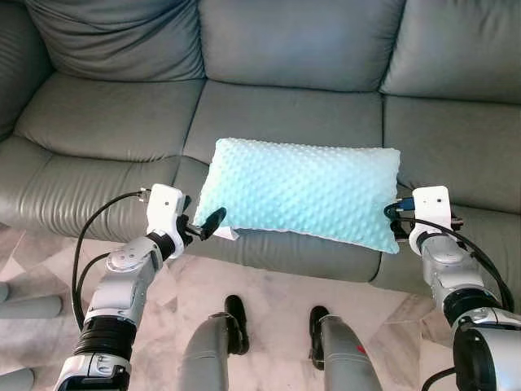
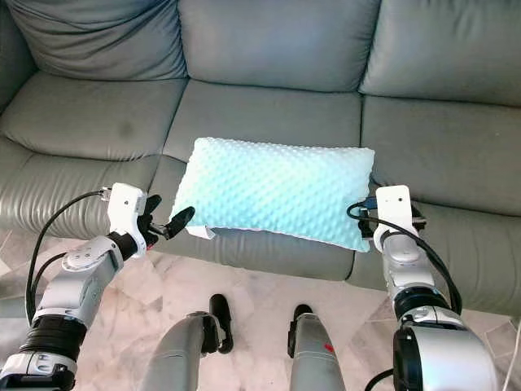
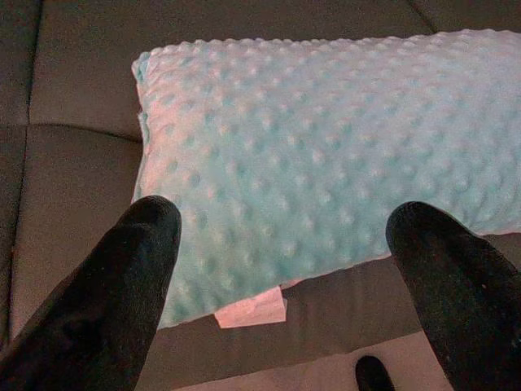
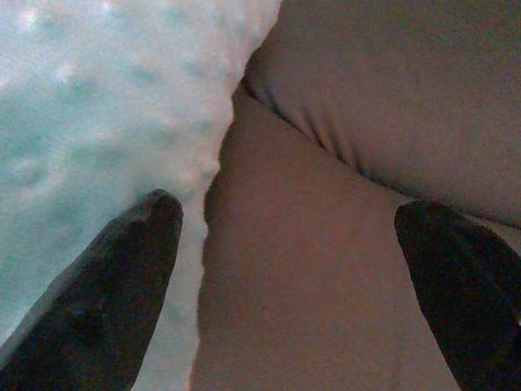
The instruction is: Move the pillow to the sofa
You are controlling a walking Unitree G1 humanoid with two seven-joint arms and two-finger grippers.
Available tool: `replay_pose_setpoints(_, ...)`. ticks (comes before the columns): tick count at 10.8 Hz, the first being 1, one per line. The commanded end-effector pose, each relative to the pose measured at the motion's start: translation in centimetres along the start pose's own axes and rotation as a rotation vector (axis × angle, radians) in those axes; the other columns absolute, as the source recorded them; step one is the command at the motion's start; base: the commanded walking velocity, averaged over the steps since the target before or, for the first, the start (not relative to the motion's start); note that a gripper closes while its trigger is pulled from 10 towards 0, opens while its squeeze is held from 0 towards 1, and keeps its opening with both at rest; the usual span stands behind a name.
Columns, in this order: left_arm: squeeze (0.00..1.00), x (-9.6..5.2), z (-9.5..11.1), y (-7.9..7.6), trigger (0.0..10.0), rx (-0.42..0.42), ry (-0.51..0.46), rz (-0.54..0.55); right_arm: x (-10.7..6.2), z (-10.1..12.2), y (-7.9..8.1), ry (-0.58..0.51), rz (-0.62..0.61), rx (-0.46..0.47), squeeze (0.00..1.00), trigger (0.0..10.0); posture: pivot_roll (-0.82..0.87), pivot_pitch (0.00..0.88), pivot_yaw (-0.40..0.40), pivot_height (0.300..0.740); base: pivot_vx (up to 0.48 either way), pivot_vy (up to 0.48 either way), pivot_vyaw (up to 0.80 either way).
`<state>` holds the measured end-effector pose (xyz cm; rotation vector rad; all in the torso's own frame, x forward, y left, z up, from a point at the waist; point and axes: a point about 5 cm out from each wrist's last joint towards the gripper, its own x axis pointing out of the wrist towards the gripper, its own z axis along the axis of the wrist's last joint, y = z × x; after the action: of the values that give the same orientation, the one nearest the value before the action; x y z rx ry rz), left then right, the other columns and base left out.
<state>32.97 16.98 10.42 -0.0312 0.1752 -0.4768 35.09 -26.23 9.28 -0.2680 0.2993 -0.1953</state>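
Here, a grey leather sofa (image 1: 285, 122) takes up most of the room in front of the robot, with three seat cushions and puffy back cushions. The pale turquoise pillow (image 1: 305, 191), covered in small raised dots, lies on the middle seat cushion of the sofa, and its near edge lies a little short of the sofa's front edge. A small white label (image 3: 252, 308) sticks out under the pillow's near corner.

The left pincer (image 1: 203, 227) is just beside the left near corner of the pillow, its two black fingers apart and holding nothing. The right pincer (image 4: 297, 269) is at the right end of the pillow, also spread wide, with one finger (image 4: 110, 285) close to the pillow's edge and the other over the bare sofa seat.

In front of the sofa the floor (image 1: 269, 285) is light marbled tile, and the robot's black feet (image 1: 236, 314) stand on it.
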Motion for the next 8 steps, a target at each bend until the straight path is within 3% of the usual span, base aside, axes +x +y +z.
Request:
replay_pose_setpoints(1, 0.00, -0.6, -1.3, 0.1, 10.0, -0.017, 0.042, 0.011, -0.4, -1.4, 0.8, 0.035, 0.035, 0.028, 0.00, 10.0, -0.06, 0.382, 0.134, 0.740, 0.000, 0.000, 0.00)
replay_pose_setpoints(8, 0.00, -0.5, -1.4, -0.4, 10.0, -0.025, 0.050, 0.006, 0.0, 0.3, 3.8, -0.011, 0.159, 0.141, 0.00, 10.0, -0.06, 0.388, 0.129, 0.740, 0.000, 0.000, 0.00)
